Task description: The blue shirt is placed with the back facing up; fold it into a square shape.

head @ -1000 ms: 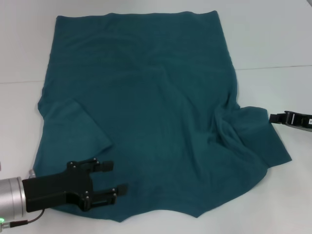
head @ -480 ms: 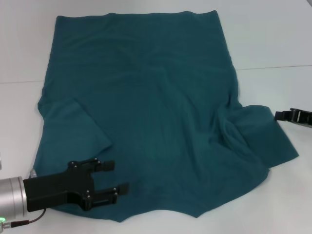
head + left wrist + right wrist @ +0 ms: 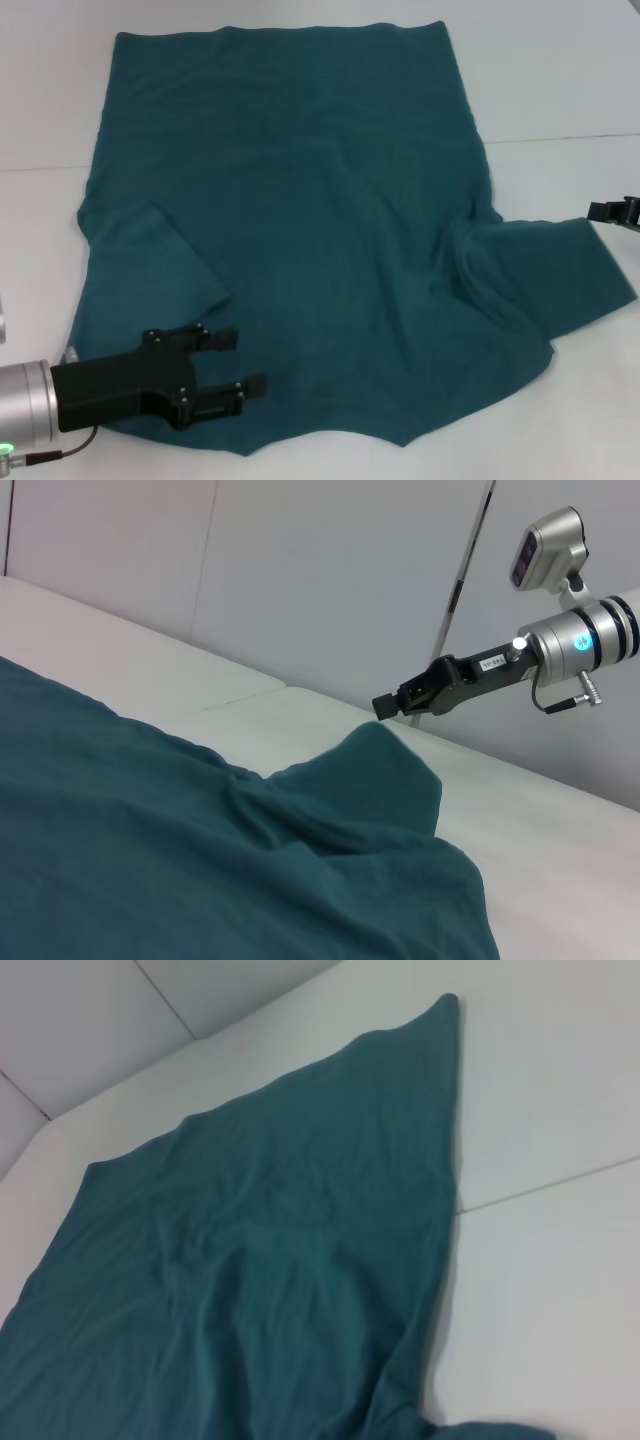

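The blue shirt [image 3: 300, 200] lies spread on the white table with its plain side up; no lettering shows. Its left sleeve [image 3: 150, 260] is folded in over the body. My left gripper [image 3: 235, 362] is open and hovers over the shirt's near left corner. My right gripper [image 3: 603, 211] is at the far right edge, shut on the tip of the right sleeve [image 3: 560, 270], which is stretched out to the right. In the left wrist view the right gripper [image 3: 395, 705] holds the sleeve tip [image 3: 385, 755] raised in a peak. The right wrist view shows the shirt [image 3: 280, 1260], bare table and wall panels.
The white table [image 3: 560, 80] has a thin seam [image 3: 560, 138] running across it at the right. Bare table lies right of and in front of the shirt. Light wall panels [image 3: 330, 570] stand behind the table.
My right gripper has moved to the right and drawn the right sleeve out with it, flattening the bunched fabric. The left gripper has stayed nearly still.
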Robot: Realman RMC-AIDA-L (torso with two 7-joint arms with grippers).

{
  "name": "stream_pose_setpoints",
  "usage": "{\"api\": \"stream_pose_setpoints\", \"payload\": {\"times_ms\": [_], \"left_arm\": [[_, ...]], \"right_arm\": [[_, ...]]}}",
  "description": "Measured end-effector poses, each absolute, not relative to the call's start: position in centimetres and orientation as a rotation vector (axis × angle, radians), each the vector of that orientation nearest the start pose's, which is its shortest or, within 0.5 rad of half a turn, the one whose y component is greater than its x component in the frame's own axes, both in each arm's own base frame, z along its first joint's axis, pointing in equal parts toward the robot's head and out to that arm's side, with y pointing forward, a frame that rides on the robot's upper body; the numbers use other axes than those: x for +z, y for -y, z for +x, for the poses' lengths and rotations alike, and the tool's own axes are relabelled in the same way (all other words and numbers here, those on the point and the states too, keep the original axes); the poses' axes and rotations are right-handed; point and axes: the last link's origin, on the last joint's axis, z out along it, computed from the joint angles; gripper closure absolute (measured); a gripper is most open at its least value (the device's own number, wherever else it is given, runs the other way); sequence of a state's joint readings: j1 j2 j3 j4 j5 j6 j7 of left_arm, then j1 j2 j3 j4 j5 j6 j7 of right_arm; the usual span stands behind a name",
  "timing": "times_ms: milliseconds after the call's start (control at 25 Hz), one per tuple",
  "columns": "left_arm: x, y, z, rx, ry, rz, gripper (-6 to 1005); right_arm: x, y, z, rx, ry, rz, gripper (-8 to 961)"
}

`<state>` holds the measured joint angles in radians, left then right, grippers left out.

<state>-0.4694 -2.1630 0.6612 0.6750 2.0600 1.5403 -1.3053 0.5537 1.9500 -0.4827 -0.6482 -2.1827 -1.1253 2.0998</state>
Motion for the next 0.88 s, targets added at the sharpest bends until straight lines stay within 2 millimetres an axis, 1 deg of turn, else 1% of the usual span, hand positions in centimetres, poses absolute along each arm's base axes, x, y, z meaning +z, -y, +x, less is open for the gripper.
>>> {"api": "stream_pose_setpoints", "payload": {"times_ms": [280,440,600,720,880], "left_arm": [[-3.1,-30.6,-26.8,-0.708,0.647,-2.723,247],[-3.1,-30.6,-26.8,-0.714,0.654,-2.72,247],[-3.1,-30.6,-26.8,-0.715,0.669,-2.717,247],[-3.1,-30.6,-26.8,-0.715,0.67,-2.717,247],[-3.1,-30.6,-26.8,-0.714,0.669,-2.716,247]], "right_arm": [[9.7,-39.1,33.9,0.565,-1.429,-1.914,952],[9.8,-39.4,33.4,0.564,-1.415,-1.928,951],[9.5,-39.4,33.7,0.541,-1.437,-1.919,951],[9.3,-39.1,34.3,0.51,-1.465,-1.895,950],[8.5,-38.7,34.6,0.472,-1.482,-1.916,949]]}}
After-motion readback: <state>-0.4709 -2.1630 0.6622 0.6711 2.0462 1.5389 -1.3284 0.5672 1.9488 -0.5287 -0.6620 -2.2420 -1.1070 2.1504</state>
